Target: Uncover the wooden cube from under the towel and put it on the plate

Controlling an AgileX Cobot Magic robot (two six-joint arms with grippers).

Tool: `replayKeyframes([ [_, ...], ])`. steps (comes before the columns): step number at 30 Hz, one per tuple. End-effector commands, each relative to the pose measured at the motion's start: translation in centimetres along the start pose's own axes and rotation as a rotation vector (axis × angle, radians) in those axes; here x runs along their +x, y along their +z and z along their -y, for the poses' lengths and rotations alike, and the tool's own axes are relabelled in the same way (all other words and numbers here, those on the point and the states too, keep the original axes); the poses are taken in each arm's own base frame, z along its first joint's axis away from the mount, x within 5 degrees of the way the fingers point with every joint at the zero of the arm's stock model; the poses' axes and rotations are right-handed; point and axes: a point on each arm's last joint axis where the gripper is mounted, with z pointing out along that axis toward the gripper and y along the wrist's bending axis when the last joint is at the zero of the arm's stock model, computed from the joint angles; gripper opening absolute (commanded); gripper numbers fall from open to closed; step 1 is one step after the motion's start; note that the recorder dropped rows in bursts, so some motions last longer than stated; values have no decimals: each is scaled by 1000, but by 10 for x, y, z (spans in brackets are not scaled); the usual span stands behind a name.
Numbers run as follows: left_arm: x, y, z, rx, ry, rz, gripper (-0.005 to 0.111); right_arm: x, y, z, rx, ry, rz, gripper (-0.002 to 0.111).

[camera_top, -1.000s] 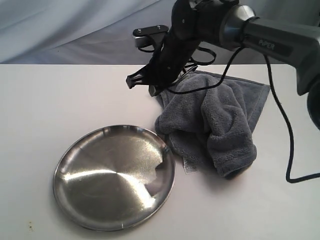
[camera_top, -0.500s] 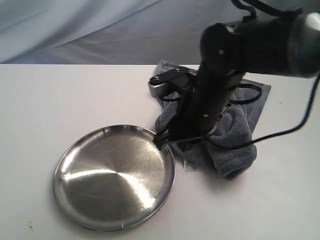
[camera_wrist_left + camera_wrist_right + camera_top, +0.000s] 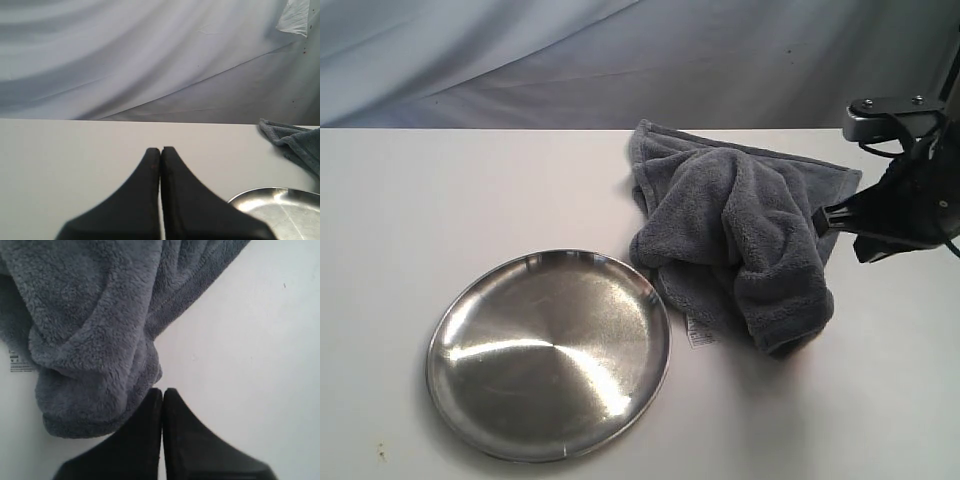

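Grey fleece is most of what we get here. The towel [image 3: 740, 240] sits in a bunched heap toward the far edge of the table [image 3: 440, 200], right of the middle, with its little white label [image 3: 700, 335] poking out on the near side. The wooden cube doesn't show in any view, so we can't place it against the jaws at all.

The plate [image 3: 548, 355] lies closer to the near edge, left of the towel. Its rim is just beside the towel's lower folds, and we can't tell whether they touch.

The right gripper [image 3: 820, 216] comes in from the table's right edge with its jaws pressed flat together and nothing between them. Its tip is right at the towel's right-hand fold. In the right wrist view the tip meets the hem of a thick roll of fleece; whether it's touching or just above, we can't say.

The left gripper [image 3: 160, 150] is pinched closed too and holds nothing. It's over bare table, well apart from the towel.
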Motion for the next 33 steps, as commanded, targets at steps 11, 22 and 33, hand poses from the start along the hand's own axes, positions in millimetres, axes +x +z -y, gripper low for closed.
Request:
replayKeyframes([
  [11,1,0,0,1,-2,-1,1,-66,44,13,33,62,68,0],
  [22,1,0,0,1,0,-1,1,-139,82,21,87,69,100,0],
  [33,1,0,0,1,-2,-1,1,-188,93,-8,16,60,150,0],
])
